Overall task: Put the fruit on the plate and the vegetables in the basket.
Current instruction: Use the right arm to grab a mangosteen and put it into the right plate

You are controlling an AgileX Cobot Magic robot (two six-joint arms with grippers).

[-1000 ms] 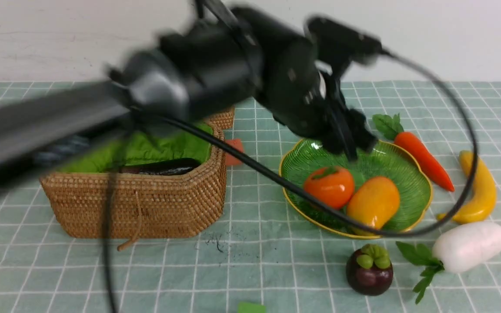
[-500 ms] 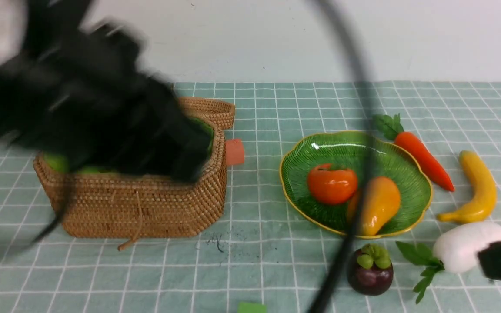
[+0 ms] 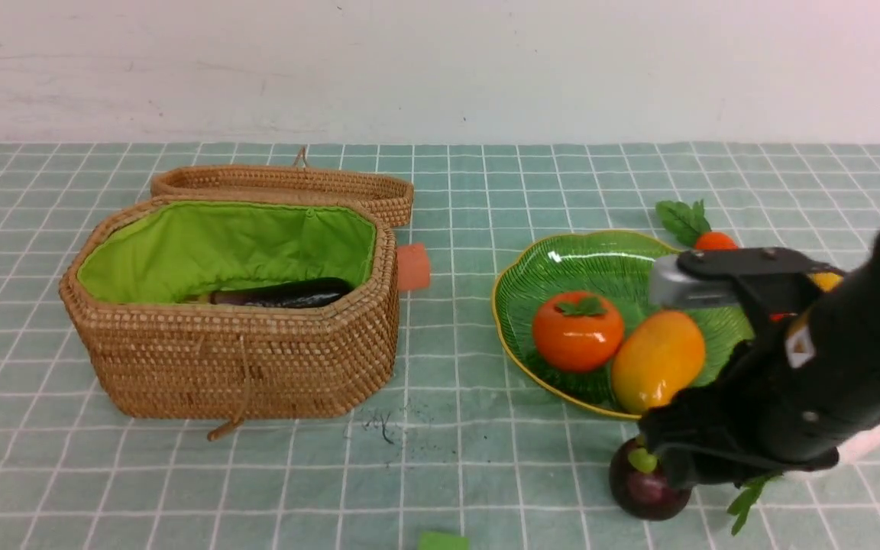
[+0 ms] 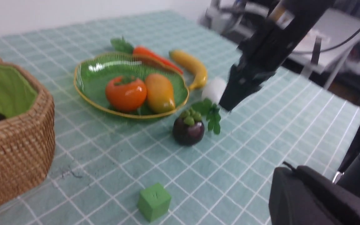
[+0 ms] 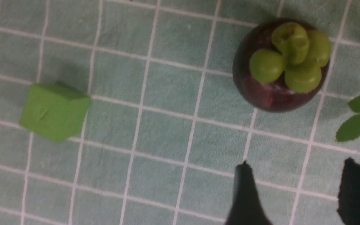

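Right pincer [image 5: 297, 164] hangs with its jaws spread wide and nothing between them, just short of the mangosteen [image 5: 261, 90], which sits on the cloth just beside the plate [image 3: 562, 260], off the rim nearest the robot. The left wrist view shows the left pincer's tips; it is closed, and nothing can be seen in it. By my reckoning the job is a little under half done. Two of the four fruits lie on the plate, the persimmon [image 3: 577, 332] and the mango [image 3: 658, 367] touching each other. One vegetable, the eggplant [image 3: 287, 292], lies in the basket [image 3: 241, 367], well to the left of the plate. Left for the plate are the mangosteen and the banana [image 4: 192, 64], which lies to the plate's right, beyond the carrot [image 4: 150, 53]. That carrot, close against the plate's far right rim, and the radish [image 4: 212, 90], near its right front edge, have yet to go to the basket. Judging by where the open jaws hang, the mangosteen looks to be the piece in hand.
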